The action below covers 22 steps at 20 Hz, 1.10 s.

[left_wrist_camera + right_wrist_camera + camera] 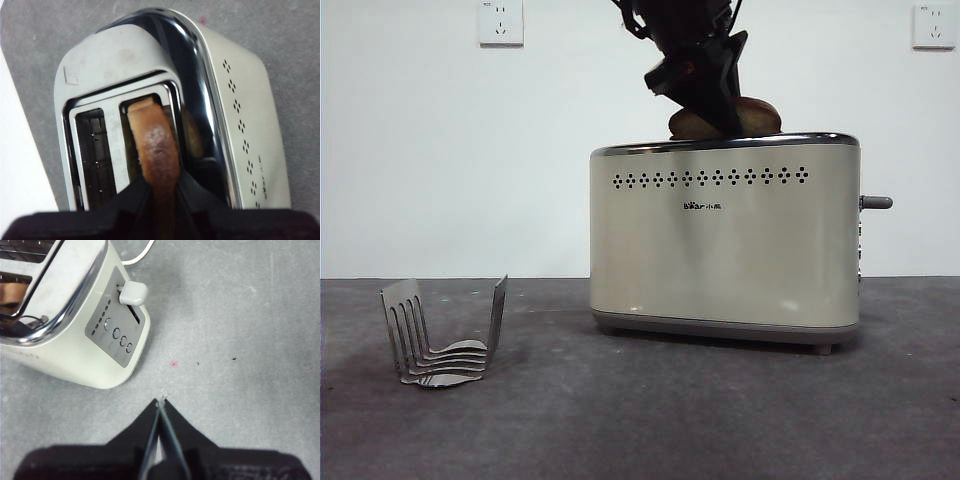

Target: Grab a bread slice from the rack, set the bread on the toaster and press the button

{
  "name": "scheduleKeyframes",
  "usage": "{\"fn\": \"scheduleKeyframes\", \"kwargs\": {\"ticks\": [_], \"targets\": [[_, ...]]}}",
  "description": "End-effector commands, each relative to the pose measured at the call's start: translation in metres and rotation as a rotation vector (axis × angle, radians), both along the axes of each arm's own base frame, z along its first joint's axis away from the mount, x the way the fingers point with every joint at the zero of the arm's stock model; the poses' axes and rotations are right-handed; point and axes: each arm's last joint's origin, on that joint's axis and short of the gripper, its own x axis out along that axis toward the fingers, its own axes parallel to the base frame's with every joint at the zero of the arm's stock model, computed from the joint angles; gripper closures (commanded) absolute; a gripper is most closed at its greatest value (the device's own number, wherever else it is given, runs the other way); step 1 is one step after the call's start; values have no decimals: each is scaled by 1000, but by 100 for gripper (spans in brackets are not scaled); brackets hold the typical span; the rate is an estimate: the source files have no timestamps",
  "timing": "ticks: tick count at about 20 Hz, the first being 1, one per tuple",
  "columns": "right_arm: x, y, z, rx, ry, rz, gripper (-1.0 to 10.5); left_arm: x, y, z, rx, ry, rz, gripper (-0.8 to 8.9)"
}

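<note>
The cream toaster [720,250] stands at the middle right of the table. My left gripper [715,110] comes down from above and is shut on the slice of bread [760,117], whose brown domed top shows above the chrome rim. In the left wrist view the bread [155,145] stands edge-on, partly down in one slot of the toaster [250,100], between my jaws [162,187]. The button [877,202] sticks out of the toaster's right end. The metal rack [445,335] stands empty at the left. My right gripper [161,402] is shut and empty, over the table near the button [133,292].
The toaster's other slot [95,150] is empty. Small round bumps [117,335] sit on the end panel below the lever. A white cord [140,255] runs off behind the toaster. A white wall with two sockets [500,22] is behind the table.
</note>
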Motion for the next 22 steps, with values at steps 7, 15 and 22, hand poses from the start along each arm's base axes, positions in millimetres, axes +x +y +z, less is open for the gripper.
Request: {"fn": "scheduleKeyframes", "kwargs": {"ticks": [7, 15, 22], "targets": [[-1, 0, 0, -6, 7, 6, 946, 14, -7, -36, 4, 67, 259, 817], [-1, 0, 0, -6, 11, 6, 946, 4, 7, -3, -111, 98, 322, 404], [0, 0, 1, -3, -10, 4, 946, -20, 36, 57, -237, 15, 333, 405]]}}
